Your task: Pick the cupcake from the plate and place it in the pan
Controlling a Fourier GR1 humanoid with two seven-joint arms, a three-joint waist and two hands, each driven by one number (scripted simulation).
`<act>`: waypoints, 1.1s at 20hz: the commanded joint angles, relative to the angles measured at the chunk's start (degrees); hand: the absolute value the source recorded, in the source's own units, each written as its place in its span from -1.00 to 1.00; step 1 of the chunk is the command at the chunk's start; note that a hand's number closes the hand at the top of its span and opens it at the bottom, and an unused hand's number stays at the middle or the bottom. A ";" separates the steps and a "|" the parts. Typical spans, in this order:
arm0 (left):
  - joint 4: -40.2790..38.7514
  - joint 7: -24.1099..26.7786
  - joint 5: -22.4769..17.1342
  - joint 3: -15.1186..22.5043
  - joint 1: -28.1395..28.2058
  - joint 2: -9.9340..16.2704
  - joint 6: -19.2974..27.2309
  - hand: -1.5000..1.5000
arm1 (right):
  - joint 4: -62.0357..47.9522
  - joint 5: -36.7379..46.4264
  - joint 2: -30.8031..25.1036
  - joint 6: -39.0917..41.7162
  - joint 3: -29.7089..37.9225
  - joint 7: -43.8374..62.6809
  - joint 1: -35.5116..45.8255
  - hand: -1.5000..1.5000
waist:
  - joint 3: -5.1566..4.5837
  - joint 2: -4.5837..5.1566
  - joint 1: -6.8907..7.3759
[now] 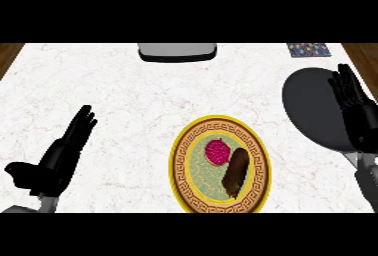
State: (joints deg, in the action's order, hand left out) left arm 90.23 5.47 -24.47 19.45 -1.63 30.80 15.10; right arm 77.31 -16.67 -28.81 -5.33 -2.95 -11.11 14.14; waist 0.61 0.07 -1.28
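A cupcake (228, 165) sits upright on a yellow-rimmed patterned plate (193, 200) in the middle foreground; its pink frosting faces up and a separate long brown item lies to its lower right. A dark grey pan (314, 105) sits at the right side of the counter. My right hand (356, 112) is open with straight fingers, over the pan's right part and apart from the cupcake. Far to the left of the plate, my left hand (60, 155) rests open with its fingers pointing up.
A grey and white appliance (178, 51) stands at the counter's back edge. At the back right corner lies a small dark patterned object (308, 49). Wooden floor shows beyond the counter's left and right corners.
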 commanded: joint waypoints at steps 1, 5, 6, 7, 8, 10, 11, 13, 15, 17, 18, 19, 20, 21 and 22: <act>-1.33 1.39 2.72 0.95 -1.75 -2.51 0.37 0.00 | -0.19 -1.82 1.43 6.84 -1.67 -2.22 1.42 1.00 | -0.59 0.01 1.33; 2.58 2.11 2.92 2.56 -5.67 -3.93 0.36 0.00 | 6.36 -8.29 7.27 21.57 -11.63 -2.17 10.89 1.00 | -0.46 0.26 5.17; 1.84 3.59 2.93 2.62 -5.50 -4.87 0.29 0.00 | 8.02 -10.37 8.76 25.47 -13.45 -3.12 12.23 1.00 | -0.53 0.39 5.83; 2.71 1.62 2.67 4.62 -5.09 -7.04 1.30 0.00 | 4.53 9.53 -4.63 15.02 -12.12 -2.45 13.23 1.00 | -0.86 0.00 2.92; 4.62 1.91 5.96 5.75 -2.57 -10.13 5.07 0.00 | -4.09 -0.12 3.91 19.09 -8.48 -5.05 10.95 1.00 | -0.57 0.06 2.09; 0.71 3.35 5.03 3.23 -4.28 -9.82 1.73 0.00 | -4.97 -4.13 2.48 27.27 -6.91 -6.63 11.45 -1.00 | -0.59 0.06 1.75; -3.41 6.60 7.22 6.49 -4.08 -13.87 4.18 0.00 | -4.28 -4.58 0.05 32.32 -7.93 -12.30 7.09 -1.00 | -0.56 0.28 1.26; 2.59 1.95 6.85 5.31 -3.37 -11.10 4.04 0.00 | -5.49 0.60 -2.38 34.88 -8.44 -16.75 7.10 -1.00 | -0.54 0.00 1.67; -0.41 2.52 6.88 4.44 -4.31 -11.21 2.54 0.00 | -9.30 5.63 -4.05 34.22 -7.30 -19.84 11.39 -1.00 | -0.56 0.16 1.90; -0.51 6.63 7.01 4.26 -1.28 -11.95 0.87 0.00 | -4.59 9.08 -2.21 30.93 -9.19 -17.70 10.99 -1.00 | -0.61 -0.03 1.70; -1.95 3.31 6.63 3.07 -5.31 -12.59 1.68 0.00 | -6.52 9.26 -6.49 34.58 -7.14 -21.32 10.92 -1.00 | -0.59 0.05 1.44; -0.77 3.89 7.80 3.51 -3.85 -12.56 2.13 0.00 | -2.68 9.34 -4.94 32.76 -7.83 -16.71 12.58 -1.00 | -0.62 -0.10 1.46; -2.39 3.34 9.07 5.17 -4.70 -13.99 2.98 0.00 | -7.28 11.88 -4.72 33.95 -9.30 -17.10 16.23 -1.00 | -0.60 0.09 1.92; 3.31 -0.02 9.75 5.85 -4.02 -13.63 4.70 0.00 | -5.10 12.88 -4.57 33.54 -10.10 -15.51 14.95 -1.00 | -0.59 -0.11 1.85; 1.23 3.48 7.39 3.03 -1.33 -10.74 0.78 0.00 | -2.85 11.70 -6.49 35.66 -9.60 -12.88 16.66 -1.00 | -0.64 -0.15 1.84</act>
State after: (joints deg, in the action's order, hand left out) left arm 90.55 8.53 -16.67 23.78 -4.98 18.64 17.61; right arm 72.67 -7.49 -33.25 27.92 -11.81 -26.91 27.42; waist 0.02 0.05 0.47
